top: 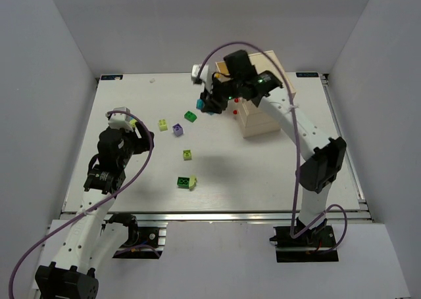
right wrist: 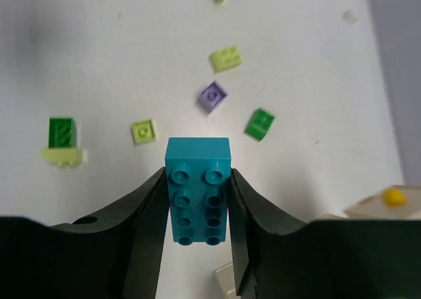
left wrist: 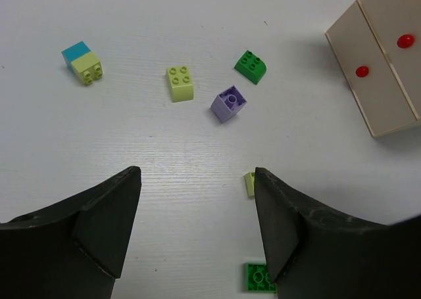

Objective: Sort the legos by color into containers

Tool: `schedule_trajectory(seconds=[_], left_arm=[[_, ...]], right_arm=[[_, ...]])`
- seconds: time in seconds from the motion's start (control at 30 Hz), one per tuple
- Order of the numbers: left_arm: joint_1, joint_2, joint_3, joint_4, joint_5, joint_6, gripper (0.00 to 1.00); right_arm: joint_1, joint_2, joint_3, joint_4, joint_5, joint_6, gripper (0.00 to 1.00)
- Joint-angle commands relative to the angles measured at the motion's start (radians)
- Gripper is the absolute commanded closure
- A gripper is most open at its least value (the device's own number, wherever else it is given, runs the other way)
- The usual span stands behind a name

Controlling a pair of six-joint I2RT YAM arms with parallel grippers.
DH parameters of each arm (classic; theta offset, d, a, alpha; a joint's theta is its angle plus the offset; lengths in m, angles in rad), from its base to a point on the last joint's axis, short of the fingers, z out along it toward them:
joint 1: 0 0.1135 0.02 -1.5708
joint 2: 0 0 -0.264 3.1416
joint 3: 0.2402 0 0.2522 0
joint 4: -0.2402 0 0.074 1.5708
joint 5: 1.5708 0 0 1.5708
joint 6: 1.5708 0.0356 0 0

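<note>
Pincers: right pincer (right wrist: 197, 175) clamps teal eight-stud brick (right wrist: 198, 197); left pincer (left wrist: 197, 177) gapes wide, empty.

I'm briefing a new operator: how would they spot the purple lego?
Find the cream chest at the far right. Left of it lie scattered bricks; the purple lego sits between a pale yellow-green brick and a dark green one. It alone is purple.

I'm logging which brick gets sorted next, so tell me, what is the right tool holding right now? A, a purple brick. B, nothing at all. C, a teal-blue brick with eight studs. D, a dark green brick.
C: in the right wrist view the right tool is clamped on a teal-blue brick showing eight studs, while the purple brick lies loose beyond it.
</note>
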Motion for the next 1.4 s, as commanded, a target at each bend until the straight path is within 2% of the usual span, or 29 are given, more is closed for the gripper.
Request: schedule_trajectory(seconds=[0.0,0.07,0.1,0.2,0.23,0.33,0.43,0.63,0.97,1.37], left_arm=[[0.002,0.002,-0.004,0.001,-0.028,0.007,0.21],[0.002,0.004,-0.006,0.003,-0.033,0.007,0.21],[0.002,0.013,-0.006,0.001,-0.038,0.004,0.21],[0.002,0.024,-0.007,0.001,-0.044,0.007,0.21],[0.002,0.025,-0.007,0.001,-0.051,0.006,0.21],[0.002,0.025,-0.01,-0.005,-0.073,0.003,0.21],[0.002,0.019,-0.013,-0.008,-0.088,0.0,0.21],[0.002,0.022,-0.015,-0.008,-0.099,0.0,0.21],[0.002,0.025,-0.013,-0.008,-0.096,0.0,0.21],[0.002,0.025,-0.015,-0.006,-0.09,0.0,0.21]], right_arm=[[-0.03,-0.031,0.094,0.038,-0.069,0.105,1.0],[-0.061,-0.022,0.136,0.098,-0.029,0.179,1.0],[-0.069,-0.037,0.084,0.248,-0.009,0.212,1.0],[-0.104,-0.105,-0.037,0.516,0.116,0.346,1.0],[-0.112,-0.094,-0.007,0.577,0.174,0.37,1.0],[-0.138,0.044,0.183,0.569,0.296,0.458,1.0],[-0.155,0.076,0.13,0.708,0.431,0.466,1.0],[-0.195,0.141,0.136,0.771,0.505,0.495,1.0],[-0.213,0.194,0.116,0.791,0.505,0.513,1.0],[-0.214,0.227,0.096,0.773,0.463,0.532,0.79]])
